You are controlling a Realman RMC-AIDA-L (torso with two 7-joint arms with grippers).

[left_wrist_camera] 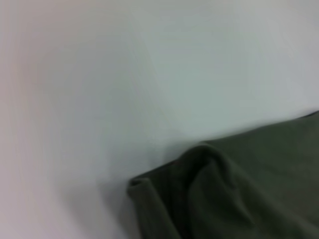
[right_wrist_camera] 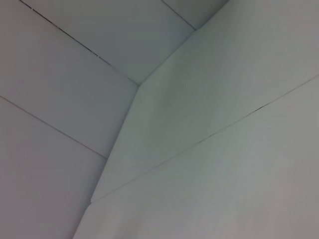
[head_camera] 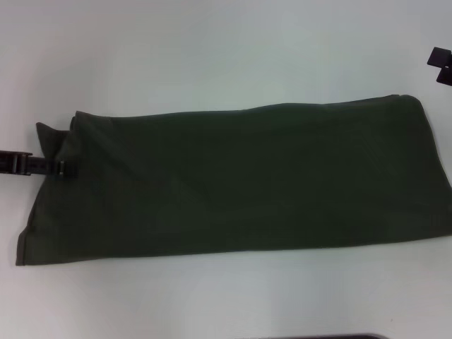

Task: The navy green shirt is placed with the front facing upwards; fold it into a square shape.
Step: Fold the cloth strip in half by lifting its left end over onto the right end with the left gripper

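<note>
Head view: shirt folded to a long band across the white table, plain side up, left pincer low at its left end, at the bunched edge, whether pinched on it or not impossible to tell. Right pincer parked far right, empty, open or closed impossible to tell. Next, probably: carrying that left end over to the right end for the square.

Shirt: the navy green shirt, rumpled corner lying on the surface (one rolled edge).
Surface: white table.

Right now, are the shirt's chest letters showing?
No; the navy green shirt lies as a long folded band with only plain green fabric facing up.
</note>
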